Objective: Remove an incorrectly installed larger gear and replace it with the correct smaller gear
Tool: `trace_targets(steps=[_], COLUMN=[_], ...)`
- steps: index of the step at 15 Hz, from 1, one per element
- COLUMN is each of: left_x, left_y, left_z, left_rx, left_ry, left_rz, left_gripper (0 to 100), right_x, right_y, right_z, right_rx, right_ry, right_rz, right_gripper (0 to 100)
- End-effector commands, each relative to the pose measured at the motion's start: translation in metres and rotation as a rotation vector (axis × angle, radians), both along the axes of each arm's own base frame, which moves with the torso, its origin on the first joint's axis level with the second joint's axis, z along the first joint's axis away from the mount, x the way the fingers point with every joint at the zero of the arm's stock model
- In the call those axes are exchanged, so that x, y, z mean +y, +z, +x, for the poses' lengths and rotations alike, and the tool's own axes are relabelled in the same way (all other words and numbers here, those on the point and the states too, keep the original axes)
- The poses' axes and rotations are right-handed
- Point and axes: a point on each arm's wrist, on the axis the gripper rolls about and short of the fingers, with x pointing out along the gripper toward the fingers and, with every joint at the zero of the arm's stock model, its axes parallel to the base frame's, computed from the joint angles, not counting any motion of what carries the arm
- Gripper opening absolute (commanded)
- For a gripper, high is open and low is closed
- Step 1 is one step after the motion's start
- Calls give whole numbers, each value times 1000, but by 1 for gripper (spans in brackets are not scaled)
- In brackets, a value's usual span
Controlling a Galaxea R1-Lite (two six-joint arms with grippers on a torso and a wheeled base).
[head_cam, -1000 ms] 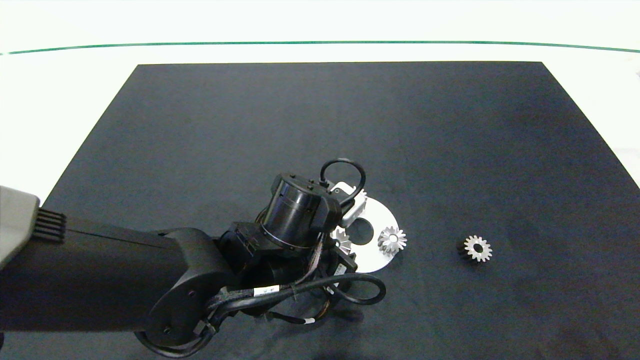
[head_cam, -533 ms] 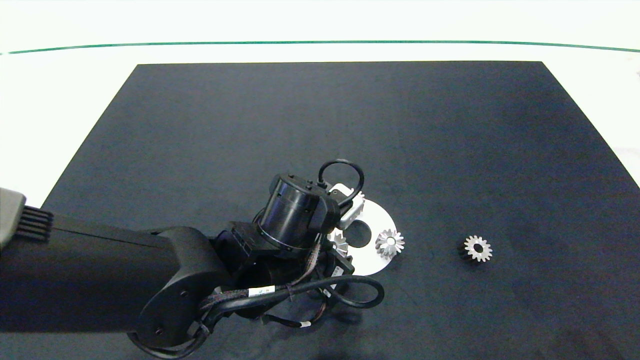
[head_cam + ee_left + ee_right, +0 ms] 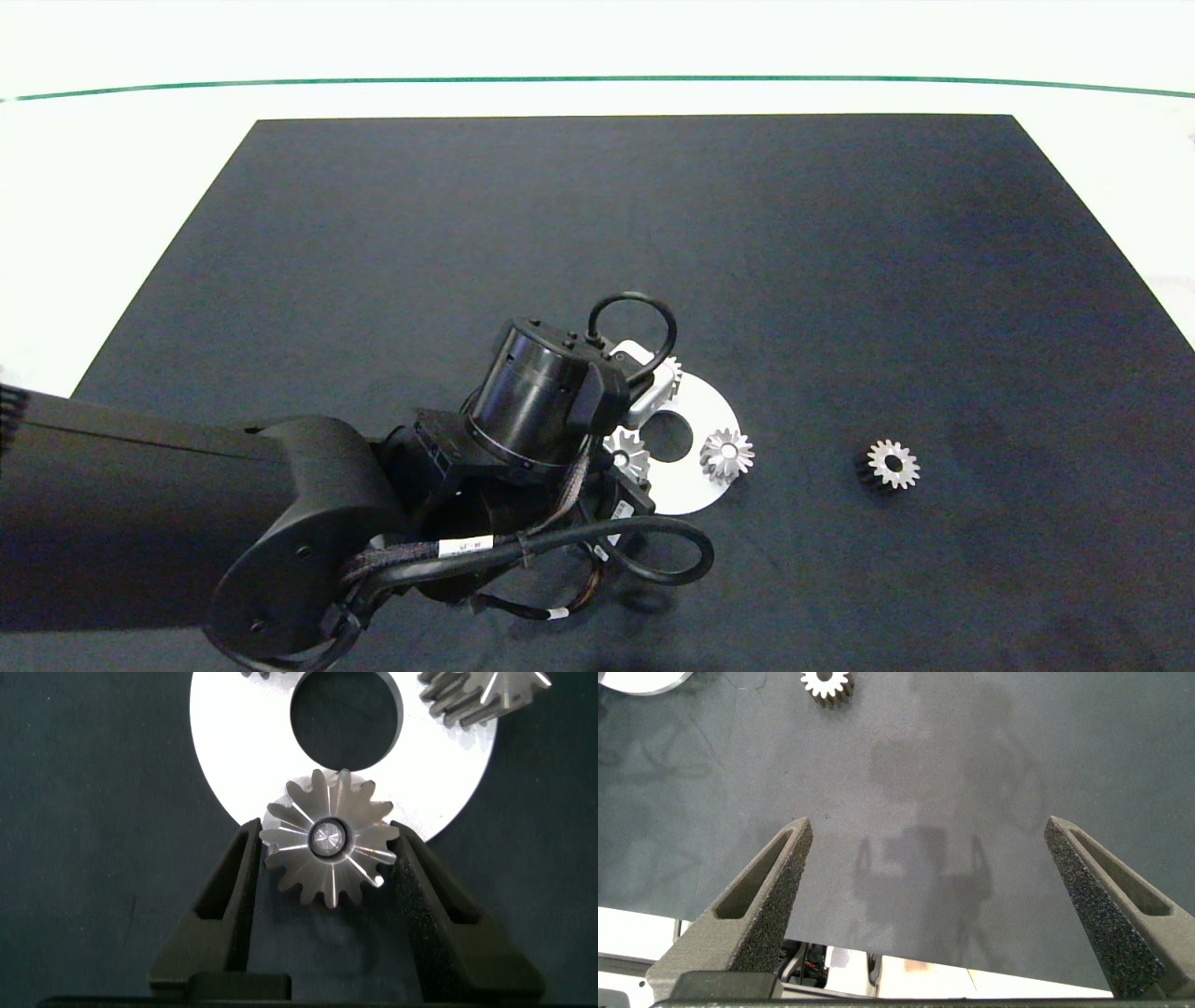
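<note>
a: surface and base?
b: black mat (image 3: 597, 233) on a white table (image 3: 112, 187). a white disc plate (image 3: 695, 485) with a round centre hole lies on the mat.
a: left gripper (image 3: 327, 854)?
b: over the plate's near-left edge, both fingers clamped on the larger gear (image 3: 327, 840). the gear overlaps the plate rim, just beside the centre hole.
a: right gripper (image 3: 929, 882)?
b: fingers spread wide, nothing between them, above bare mat.
a: other gears?
b: another pointed-tooth gear (image 3: 726, 455) sits at the plate's right edge. the smaller gear (image 3: 892, 464) lies on the mat, well apart to the right.
</note>
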Motion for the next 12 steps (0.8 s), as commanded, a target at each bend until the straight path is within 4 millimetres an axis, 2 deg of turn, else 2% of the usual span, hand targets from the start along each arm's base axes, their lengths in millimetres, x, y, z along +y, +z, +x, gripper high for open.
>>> trace_targets(steps=[1,11,12], left_x=[1,-4,-5], left_y=[0,1,1], left_z=[-2,-4,-4], left_rx=[0,-3,-2], left_ry=[-3,-19,-19], left_rz=[1,-3,-3], left_gripper=[28,28,100], right_x=[0,0,0], right_y=[0,0,0], right_z=[-1,-1,-1], right_rx=[-3,-3,-1], right_ry=[0,0,0], right_rz=[-1,-1,-1], right_gripper=[100,100,100])
